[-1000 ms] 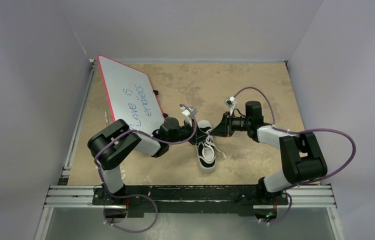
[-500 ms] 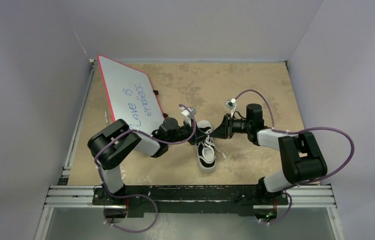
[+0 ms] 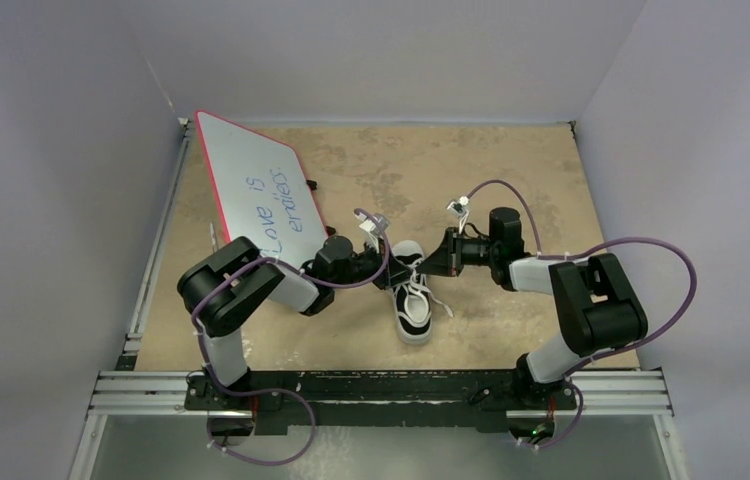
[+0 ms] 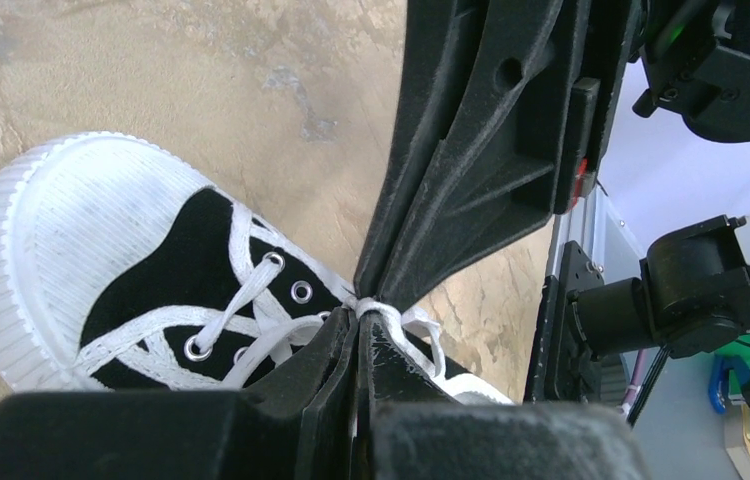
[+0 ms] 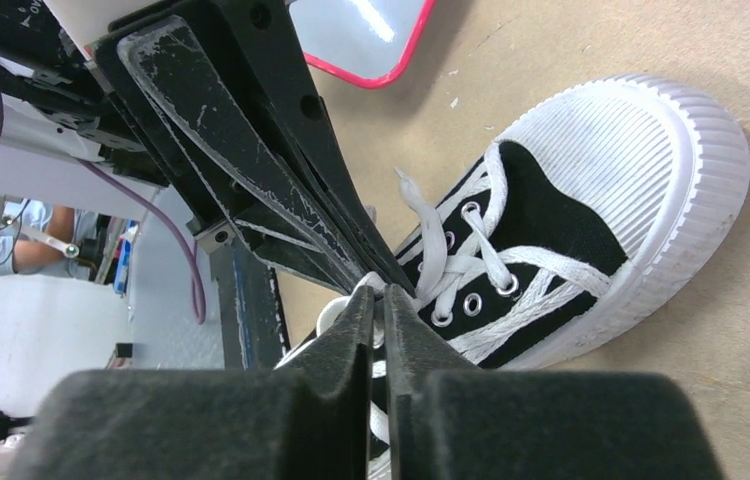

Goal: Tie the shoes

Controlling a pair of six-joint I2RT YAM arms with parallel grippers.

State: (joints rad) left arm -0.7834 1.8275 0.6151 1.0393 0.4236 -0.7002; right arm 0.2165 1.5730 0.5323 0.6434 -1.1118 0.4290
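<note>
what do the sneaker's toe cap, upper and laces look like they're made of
Toe cap: probably white rubber, matte, with fine moulded ribs. Upper: black fabric, likely canvas, matte and slightly fuzzy. Laces: flat white woven textile, maybe cotton, lying limp.

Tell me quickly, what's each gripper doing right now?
Left gripper: shut on a white lace of the black canvas sneaker.
Right gripper: shut on a white lace as well.
</note>
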